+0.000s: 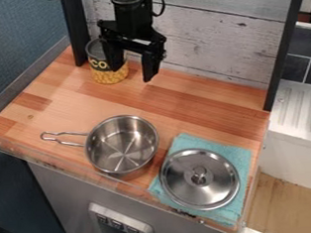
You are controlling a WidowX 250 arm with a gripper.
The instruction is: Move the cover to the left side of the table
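Leftmost, steel saucepan (122, 144) is seen. Black gripper (132, 74) is spread wide, nothing held, over back of wooden counter (71, 104). Steel lid (201, 184), laid on teal cloth (186, 142), must be reached diagonally: rightward, toward front edge.

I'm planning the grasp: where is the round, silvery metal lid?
In the camera view, the lid lies lower right, on the teal cloth, just right of the round metal pot.
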